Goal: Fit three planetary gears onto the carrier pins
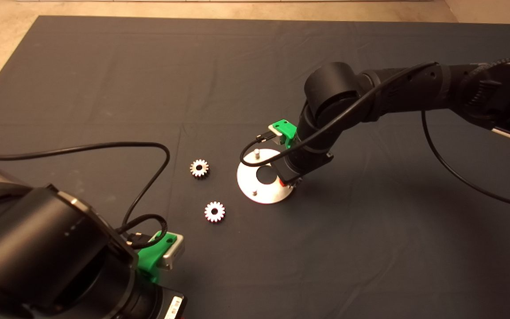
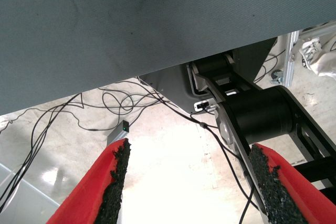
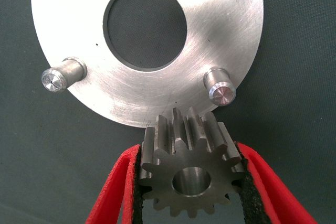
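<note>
A dark grey mat covers most of the bench, its cloth lightly creased, with faint fold lines crossing near the middle. Beyond the mat's far edge and far left corner, a pale beige floor shows. The left wrist view looks past the mat's edge to a glossy light floor with bright glare, where thin black cables lie in loose loops. A small grey box with a green light sits among them, and a black metal frame stands nearby.
</note>
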Robot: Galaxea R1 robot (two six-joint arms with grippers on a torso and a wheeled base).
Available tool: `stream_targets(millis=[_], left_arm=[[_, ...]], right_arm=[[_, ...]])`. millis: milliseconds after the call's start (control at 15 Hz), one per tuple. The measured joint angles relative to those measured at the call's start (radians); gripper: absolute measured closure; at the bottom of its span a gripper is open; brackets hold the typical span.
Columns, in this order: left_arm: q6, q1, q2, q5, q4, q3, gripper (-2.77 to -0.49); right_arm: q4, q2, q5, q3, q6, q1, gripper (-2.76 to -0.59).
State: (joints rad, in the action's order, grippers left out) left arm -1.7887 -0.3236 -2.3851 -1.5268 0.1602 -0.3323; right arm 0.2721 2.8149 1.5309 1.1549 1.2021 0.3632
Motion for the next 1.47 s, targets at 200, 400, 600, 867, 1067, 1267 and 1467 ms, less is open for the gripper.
stream_targets(millis=[200, 400, 600, 867, 1067, 1267, 1467], left_arm=[[0.0, 0.0, 0.0, 0.0, 0.0, 0.0, -1.61], [0.0, 0.0, 0.0, 0.0, 0.0, 0.0, -1.61], [0.0, 0.0, 0.0, 0.0, 0.0, 0.0, -1.61], [0.0, 0.0, 0.0, 0.0, 0.0, 0.0, -1.61], [0.0, 0.0, 0.0, 0.0, 0.0, 0.0, -1.61], [0.0, 0.0, 0.0, 0.0, 0.0, 0.0, -1.61], [0.0, 0.0, 0.0, 0.0, 0.0, 0.0, -1.61]], right_arm=[[0.006, 0.0, 0.0, 0.0, -0.001, 0.0, -0.97], [0.009, 0.0, 0.0, 0.002, -0.007, 0.0, -0.97], [0.017, 0.0, 0.0, 0.014, -0.016, -0.001, -0.97], [0.029, 0.0, 0.0, 0.025, -0.024, -0.006, -0.97], [0.034, 0.0, 0.0, 0.029, -0.024, -0.018, -0.97], [0.045, 0.0, 0.0, 0.033, -0.028, -0.02, -0.97], [0.053, 0.0, 0.0, 0.042, -0.035, -0.027, -0.97]])
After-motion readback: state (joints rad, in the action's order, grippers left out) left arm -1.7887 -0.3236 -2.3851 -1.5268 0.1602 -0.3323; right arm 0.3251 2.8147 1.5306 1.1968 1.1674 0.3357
